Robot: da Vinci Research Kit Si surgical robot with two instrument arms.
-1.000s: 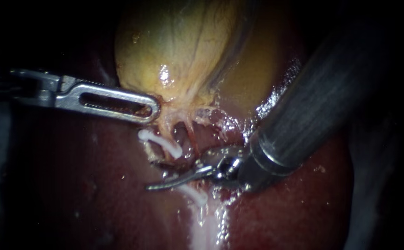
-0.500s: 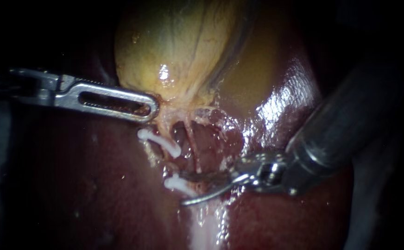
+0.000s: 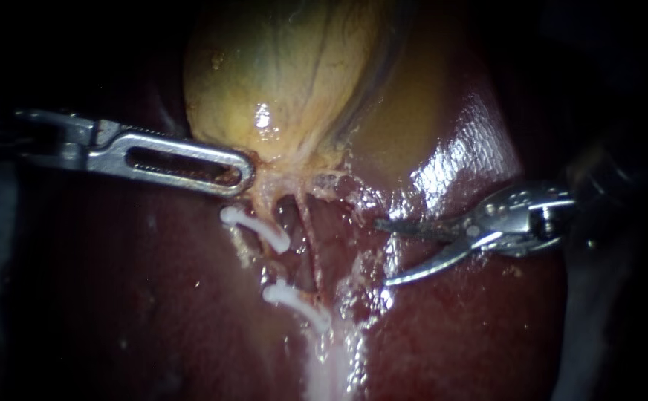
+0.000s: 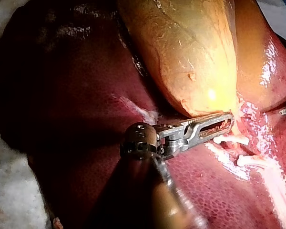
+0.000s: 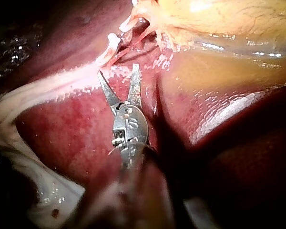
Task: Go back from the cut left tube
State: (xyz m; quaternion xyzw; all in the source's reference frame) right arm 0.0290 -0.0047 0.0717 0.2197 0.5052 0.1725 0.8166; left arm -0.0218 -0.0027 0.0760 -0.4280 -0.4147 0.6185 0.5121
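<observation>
Two white clips, an upper clip [image 3: 257, 229] and a lower clip [image 3: 298, 301], sit on the left tube below the gallbladder [image 3: 287, 82]. The tube is parted between them. A thin red tube [image 3: 311, 249] runs just to their right. My right instrument [image 3: 383, 252] has two slim blades, open, with nothing between them. It hovers over the liver [image 3: 153, 297], well to the right of the clips. In the right wrist view the blades [image 5: 118, 70] point at the clips [image 5: 110, 47] from a short way off. My left instrument [image 3: 238, 174] is shut on the gallbladder's lower end [image 4: 214, 102].
A pale white band of tissue [image 3: 328, 364] runs down from the lower clip. Glistening liver surface [image 3: 450, 163] lies right of the gallbladder. The left instrument's shaft [image 4: 162, 191] crosses the liver in the left wrist view.
My right instrument has drawn back to the right, away from the clips and the cut tube, its blades still open. The left instrument and the gallbladder have held still.
</observation>
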